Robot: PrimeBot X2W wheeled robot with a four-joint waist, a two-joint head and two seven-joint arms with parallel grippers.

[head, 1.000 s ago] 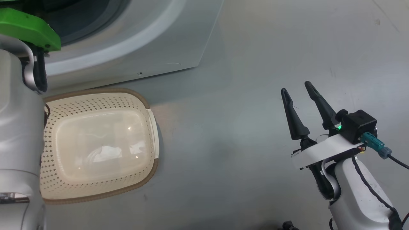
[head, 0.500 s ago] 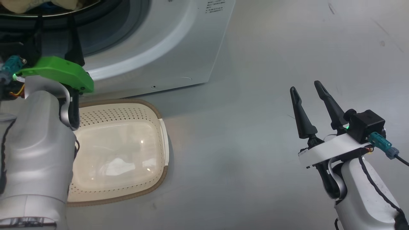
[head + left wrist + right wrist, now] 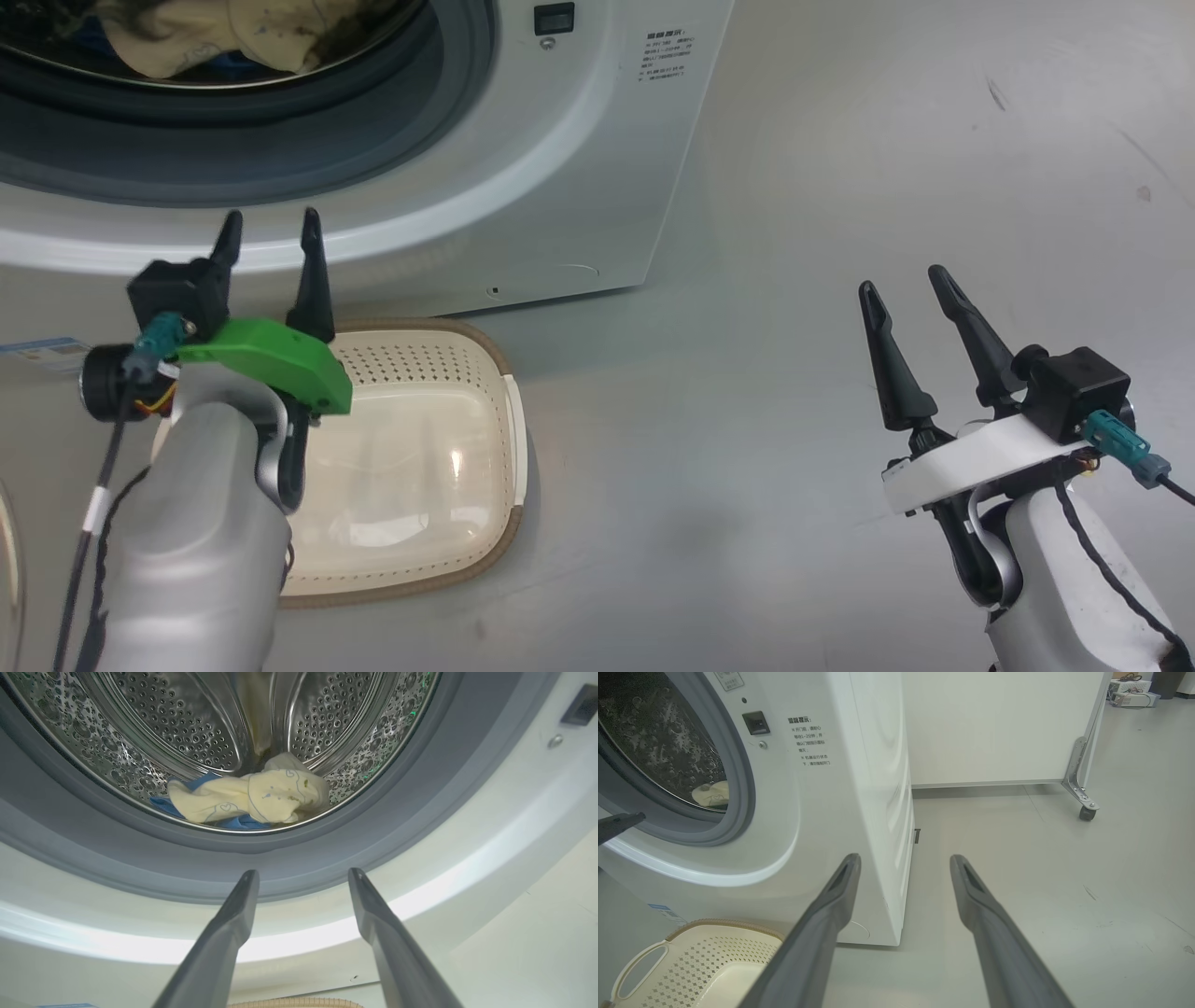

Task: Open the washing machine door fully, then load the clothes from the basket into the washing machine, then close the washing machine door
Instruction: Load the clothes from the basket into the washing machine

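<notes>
washing machine [image 3: 607, 187] at 11 o'clock, clothes [image 3: 252, 798] in its drum [image 3: 187, 718], basket [image 3: 439, 359] on the floor [image 3: 747, 420] just before it at 8 o'clock, left end effector [image 3: 271, 229] near the basket's far rim, right end effector [image 3: 901, 285] at 3 o'clock, well apart

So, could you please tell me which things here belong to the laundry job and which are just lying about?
Job: washing machine; clothes in its drum; basket on the floor in front of it.
Lying about: wheeled white panel beyond the machine; equipment on the far floor.
</notes>
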